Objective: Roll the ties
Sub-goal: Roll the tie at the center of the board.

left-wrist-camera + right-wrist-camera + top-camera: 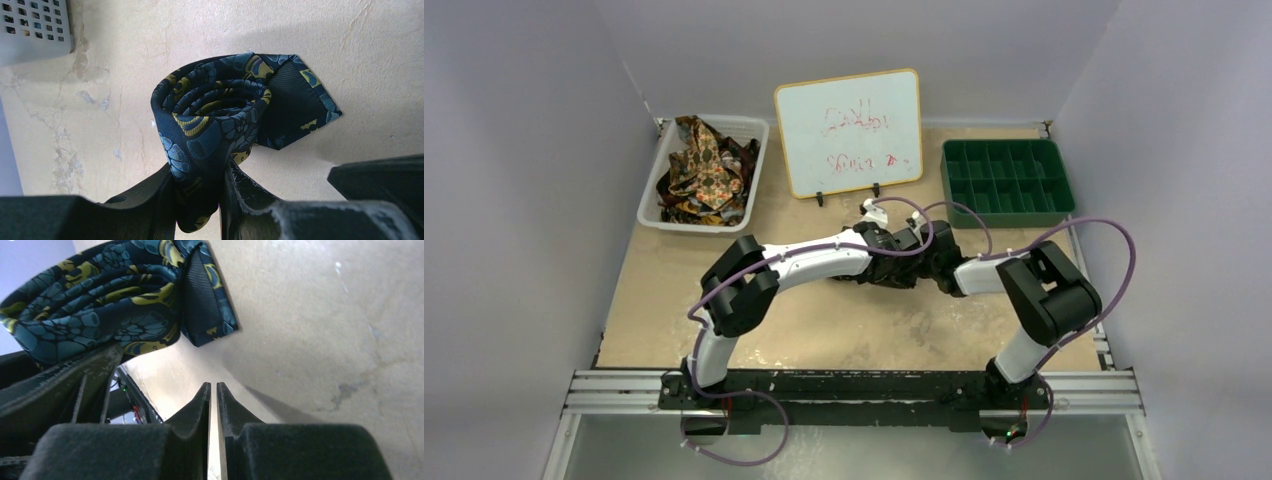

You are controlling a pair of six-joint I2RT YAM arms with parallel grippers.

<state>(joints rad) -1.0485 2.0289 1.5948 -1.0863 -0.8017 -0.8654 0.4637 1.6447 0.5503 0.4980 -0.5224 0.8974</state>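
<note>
When you count the ties: one dark navy fabric necktie with a blue and gold floral print [215, 112], wound into a coil; one tangled heap of brown, gold and red patterned ties [704, 165], too knotted for you to number.
Containers: one white perforated plastic bin [650, 195] at upper left of the top view, holding the heap; one green plastic tray with many compartments [1009, 216] at upper right.
Board: one tan-framed white dry-erase board [849, 130] with red scribbles, propped at upper centre between bin and tray.
Surface: a beige, blotchy tabletop [824, 325]; a silver metal rail [854, 385] crosses the bottom of the frame.
Room: plain grey walls [524, 150] on three sides.
Arms: two; the left arm [794, 262] and right arm [1044, 290] bend at the elbow and reach inward, wrists meeting at the centre of the frame.
Navy necktie: mid-table, hidden under the wrists in your top view; centre of the left wrist view, pointed end sticking out to the right. Whether the coil rests on the tabletop you cannot tell.
Left gripper [200, 172]: pinching the coil's outer wrap between its two black fingers.
Right gripper [212, 390]: fingers pressed almost together, only a thin slit, nothing between them; the coil lies at upper left of its view, near but apart.
</note>
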